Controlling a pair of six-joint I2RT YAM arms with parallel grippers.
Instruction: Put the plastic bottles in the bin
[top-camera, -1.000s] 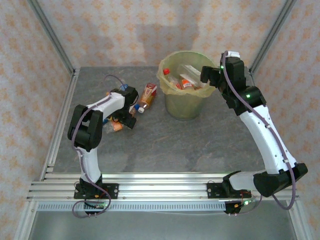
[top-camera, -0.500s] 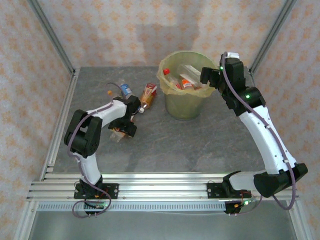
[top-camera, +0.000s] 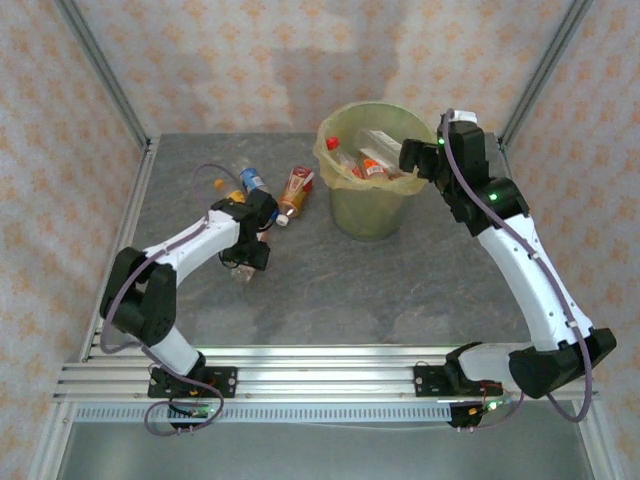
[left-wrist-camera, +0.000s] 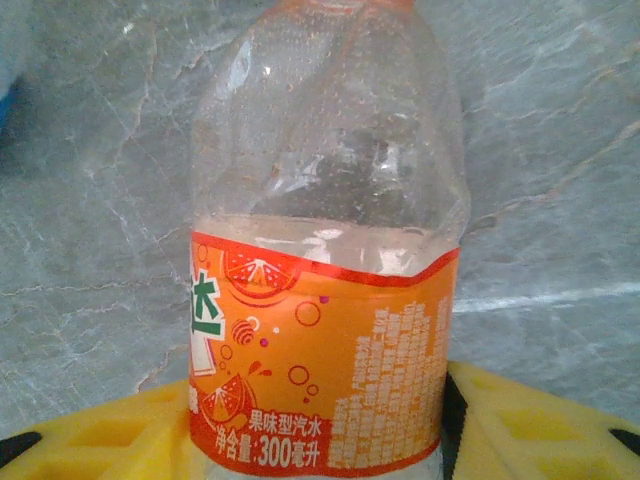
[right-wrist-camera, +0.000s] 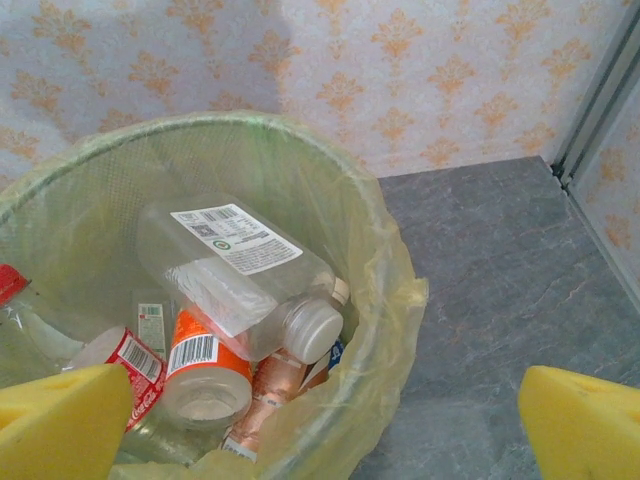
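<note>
One orange-label bottle (left-wrist-camera: 320, 370), left of the bin (top-camera: 372, 212), is being closed on by the left gripper (top-camera: 245, 263) (right gripper (top-camera: 412, 157) is held spread above the rim).

1. Walls (top-camera: 250, 60) papered pale cream with a repeating orange floral motif close the back and both sides of the frame
2. A grey marbled tabletop (top-camera: 380, 290) with pale veins fills the middle
3. Slanted aluminium posts rise at the upper left (top-camera: 105, 75) and upper right (top-camera: 545, 70)
4. Ribbed aluminium rails (top-camera: 330, 370) run across the lower frame
5. Light is soft and even, with a faint grey shadow (top-camera: 330, 70) on the back wall at upper centre
</note>
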